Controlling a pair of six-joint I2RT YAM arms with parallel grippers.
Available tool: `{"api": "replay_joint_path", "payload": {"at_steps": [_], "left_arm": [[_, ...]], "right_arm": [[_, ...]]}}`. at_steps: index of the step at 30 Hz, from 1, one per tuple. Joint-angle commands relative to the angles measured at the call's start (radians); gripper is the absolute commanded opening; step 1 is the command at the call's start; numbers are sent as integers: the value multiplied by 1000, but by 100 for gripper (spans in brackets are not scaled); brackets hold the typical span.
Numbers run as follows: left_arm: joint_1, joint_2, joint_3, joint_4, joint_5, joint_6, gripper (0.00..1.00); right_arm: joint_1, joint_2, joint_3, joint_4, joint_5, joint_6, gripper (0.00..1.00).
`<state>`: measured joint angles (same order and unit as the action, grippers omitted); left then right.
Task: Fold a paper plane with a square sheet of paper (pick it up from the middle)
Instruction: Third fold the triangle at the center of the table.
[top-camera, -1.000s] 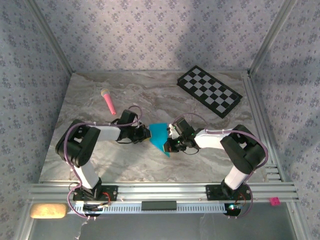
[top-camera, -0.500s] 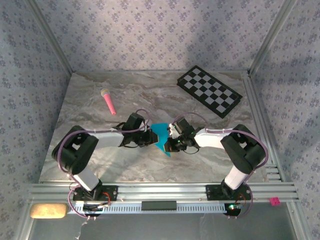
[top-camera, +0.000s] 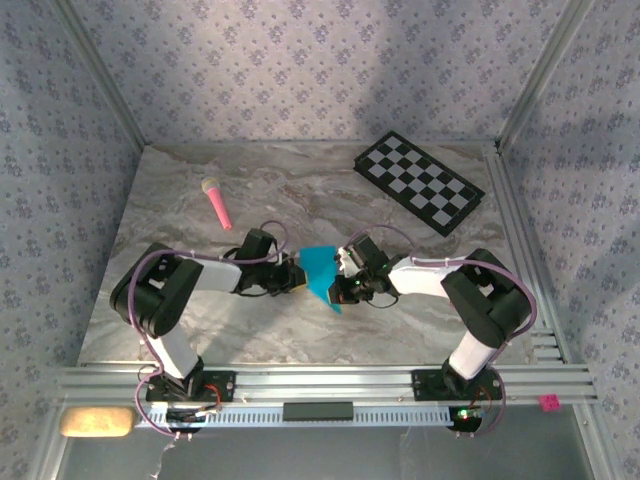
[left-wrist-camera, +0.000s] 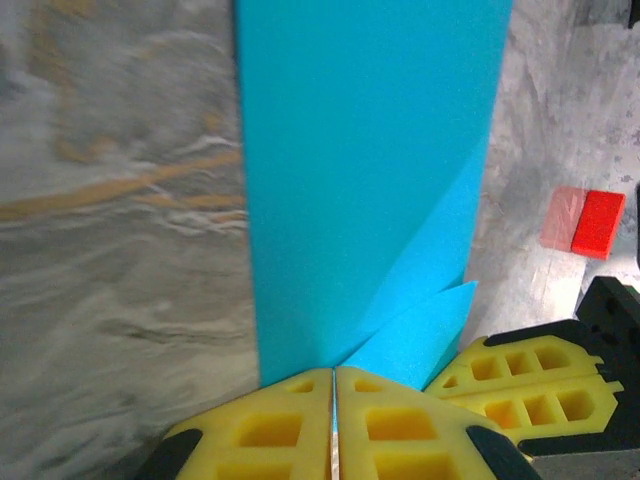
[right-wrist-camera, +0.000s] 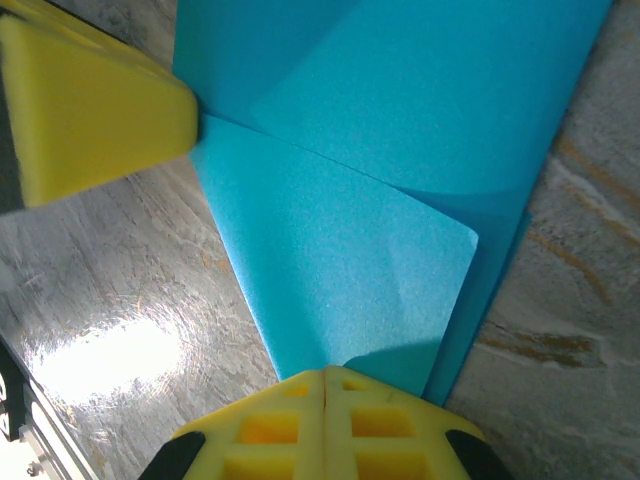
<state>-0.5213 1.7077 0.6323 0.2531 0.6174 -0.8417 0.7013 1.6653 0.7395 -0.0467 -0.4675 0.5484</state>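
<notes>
The square sheet of paper (top-camera: 320, 267), bright cyan, is folded into layers with slanted flaps and lies between the two grippers near the table's middle. It is a broad wedge, not a slim paper plane. My left gripper (top-camera: 297, 276) is slightly open at its left edge. In the left wrist view the yellow fingertips (left-wrist-camera: 290, 420) nearly meet with paper (left-wrist-camera: 370, 180) in the seam. My right gripper (top-camera: 338, 286) is shut on the opposite edge. In the right wrist view the paper (right-wrist-camera: 400, 150) runs under the right gripper (right-wrist-camera: 325, 372), with the left gripper's finger (right-wrist-camera: 90, 110) at upper left.
A pink stick with a pale tip (top-camera: 217, 201) lies at the back left of the marble table (top-camera: 200, 330). A black-and-white checkered board (top-camera: 419, 182) lies at the back right. Metal rails (top-camera: 320, 380) run along the near edge.
The left arm pushed right toward the right gripper, narrowing the paper, then drew back left a little, and the paper spread again. The right arm stayed still.
</notes>
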Motion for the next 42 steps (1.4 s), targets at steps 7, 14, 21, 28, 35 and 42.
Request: {"api": "replay_joint_path", "payload": {"at_steps": [7, 14, 21, 28, 35, 42], "left_arm": [[23, -115, 44, -192, -117, -2, 12], [-80, -110, 119, -205, -112, 0, 13], [-105, 32, 202, -239, -92, 18, 10], [-106, 89, 196, -325, -162, 85, 7], [-107, 99, 155, -307, -171, 84, 6], [-107, 98, 154, -311, -169, 93, 5]], "right_arm": [[-8, 31, -27, -126, 82, -18, 1], [-8, 23, -23, -128, 89, -15, 1], [-9, 21, -22, -126, 87, -14, 2], [-8, -32, 13, -120, 57, -3, 6], [23, -78, 76, -72, -8, 16, 10], [60, 72, 163, -47, -14, 35, 10]]}}
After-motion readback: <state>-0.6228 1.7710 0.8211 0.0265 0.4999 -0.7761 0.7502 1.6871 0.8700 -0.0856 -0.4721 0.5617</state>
